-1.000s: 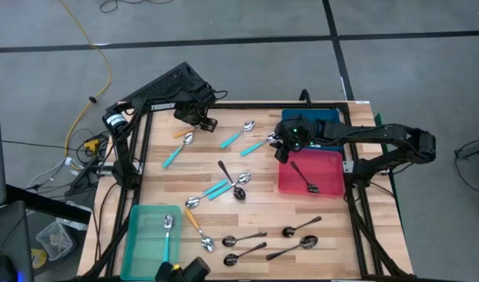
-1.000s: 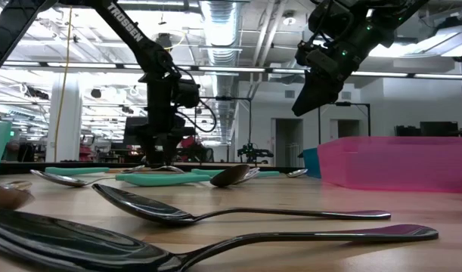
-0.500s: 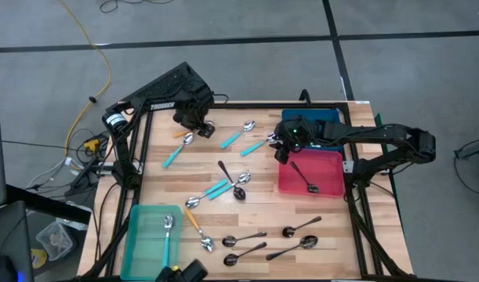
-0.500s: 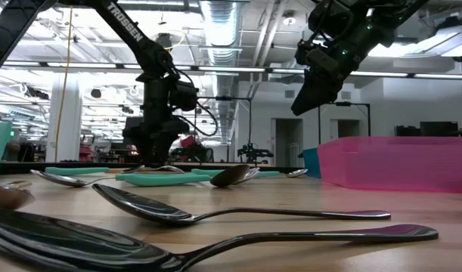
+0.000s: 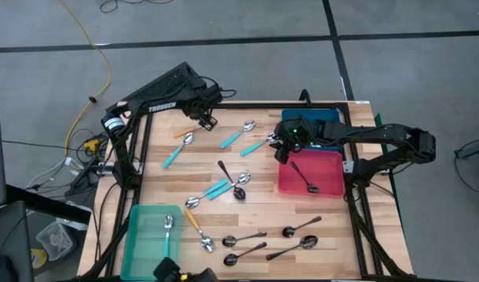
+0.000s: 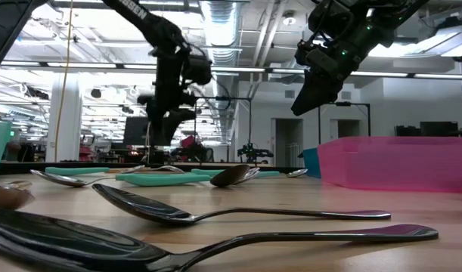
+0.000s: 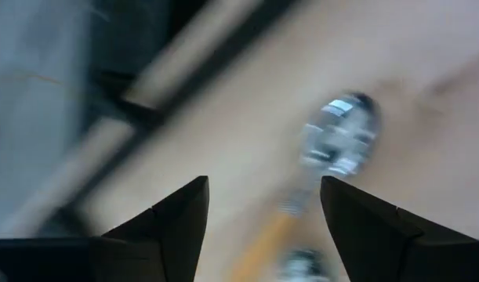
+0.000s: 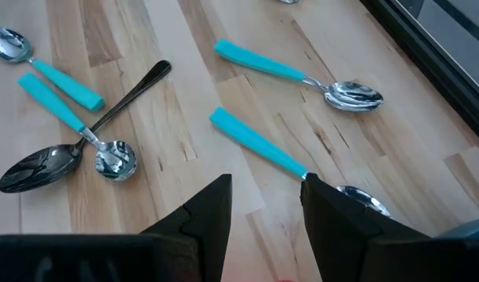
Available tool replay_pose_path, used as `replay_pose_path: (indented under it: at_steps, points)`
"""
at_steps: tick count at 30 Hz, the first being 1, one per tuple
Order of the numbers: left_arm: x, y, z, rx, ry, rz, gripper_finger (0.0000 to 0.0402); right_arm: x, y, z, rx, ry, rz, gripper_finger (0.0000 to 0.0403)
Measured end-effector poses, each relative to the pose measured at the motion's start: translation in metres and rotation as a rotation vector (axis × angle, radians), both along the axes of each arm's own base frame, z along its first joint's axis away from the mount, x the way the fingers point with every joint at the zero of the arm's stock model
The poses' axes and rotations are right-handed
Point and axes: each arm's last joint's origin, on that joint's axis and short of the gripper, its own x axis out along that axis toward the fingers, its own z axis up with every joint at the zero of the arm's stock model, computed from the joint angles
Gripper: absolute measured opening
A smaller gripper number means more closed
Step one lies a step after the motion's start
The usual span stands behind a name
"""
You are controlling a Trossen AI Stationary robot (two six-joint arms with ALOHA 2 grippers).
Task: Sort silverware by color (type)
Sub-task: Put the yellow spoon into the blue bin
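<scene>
We are holding left gripper partly open, empty, above far-left part of wooden slat table, near orange-handled metal-bowl spoon. We are hovering right gripper partly open, empty, at left edge of pink plastic bin containing dark metal spoon. Teal-handled spoons are lying mid-table; one is lying in green plastic bin, near left.

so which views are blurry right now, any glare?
Left wrist view is motion-smeared: the spoon is a streak. Right wrist view is sharp. Low view: near dark spoons soft, ceiling lights blown out. High view clean.
</scene>
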Motion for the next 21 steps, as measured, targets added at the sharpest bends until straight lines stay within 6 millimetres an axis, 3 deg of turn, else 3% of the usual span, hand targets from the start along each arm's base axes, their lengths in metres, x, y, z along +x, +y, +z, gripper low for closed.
replay_pose_path:
  at_steps: [3, 6, 12, 21]
  points:
    - [-0.002, 0.005, 0.005, 0.068, 0.054, -0.013, 0.0231, 0.000, 0.000, 0.000, 0.000, 0.000, 0.000, 0.0175]
    - [-0.007, 0.013, -0.003, 0.051, 0.086, 0.013, 0.0231, 0.000, 0.000, 0.000, 0.000, 0.000, 0.000, 0.0175]
    - [-0.014, 0.021, -0.032, -0.046, 0.249, 0.028, 0.0231, 0.000, 0.000, 0.000, 0.000, 0.001, 0.000, 0.0175]
    - [-0.004, 0.019, -0.072, -0.230, 0.279, -0.036, 0.0231, 0.000, 0.000, 0.000, 0.000, 0.001, 0.000, 0.0175]
